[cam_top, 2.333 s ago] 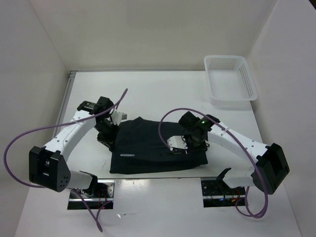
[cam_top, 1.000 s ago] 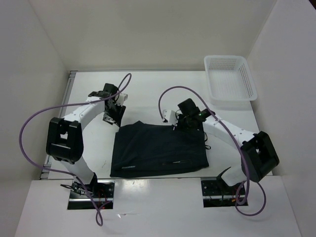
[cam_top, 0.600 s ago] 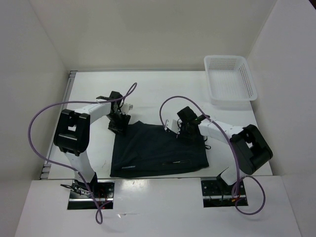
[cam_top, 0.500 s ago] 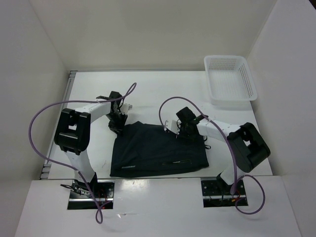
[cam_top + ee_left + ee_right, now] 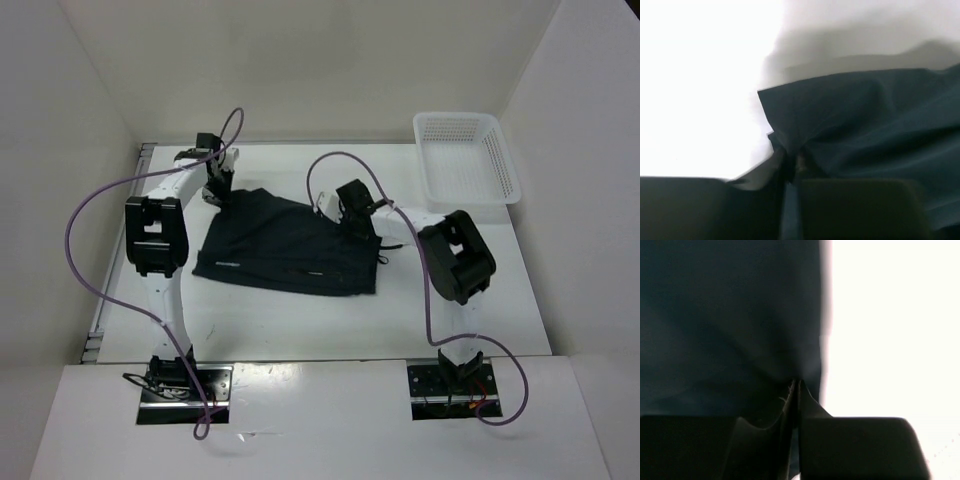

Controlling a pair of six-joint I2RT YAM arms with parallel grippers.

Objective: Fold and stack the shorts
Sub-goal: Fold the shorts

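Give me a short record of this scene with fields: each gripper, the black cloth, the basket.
left gripper: shut on the far left corner of the plain black cloth shorts
right gripper: shut on the far right corner of the shorts
shorts: spread mostly flat on the white table, between the two arms
white plastic mesh basket: at the far right of the table, apart from the shorts

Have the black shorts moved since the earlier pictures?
Yes. The shorts slid leftward and upward in the top view, now reaching level with the white basket.
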